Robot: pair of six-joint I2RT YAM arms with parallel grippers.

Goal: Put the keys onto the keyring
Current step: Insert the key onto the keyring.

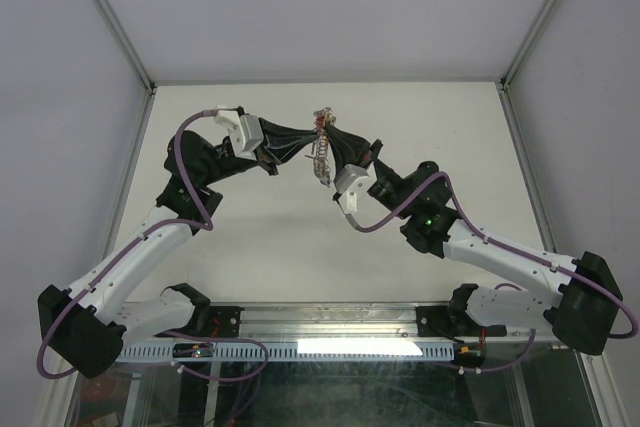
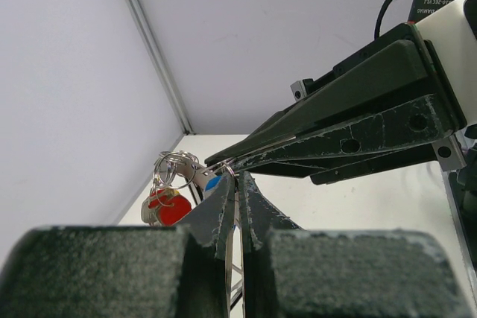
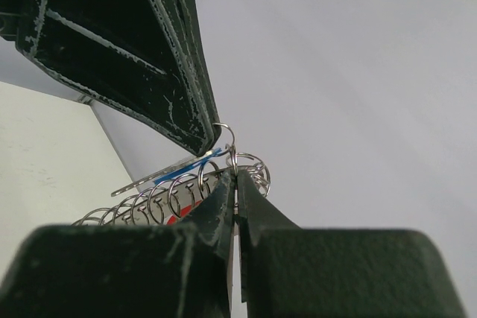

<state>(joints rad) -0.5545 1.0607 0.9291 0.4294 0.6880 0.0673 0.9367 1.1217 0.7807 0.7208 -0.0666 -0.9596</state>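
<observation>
Both grippers meet in mid-air above the white table (image 1: 300,247). My right gripper (image 3: 235,178) is shut on the end of the keyring (image 3: 160,200), a silvery bar with many wire loops; from above the keyring (image 1: 321,162) hangs between the two grippers. My left gripper (image 2: 238,184) is shut on a blue-tagged key (image 3: 186,169), whose small split ring (image 3: 224,136) sits at the keyring's end. A red-headed key (image 2: 168,208) and several small rings (image 2: 176,168) hang at the keyring's far end. From above, the left gripper (image 1: 312,140) and right gripper (image 1: 328,150) touch tip to tip.
White walls with metal corner posts (image 1: 115,17) close in the table on the left, back and right. A rail (image 1: 330,332) carrying the arm bases runs along the near edge.
</observation>
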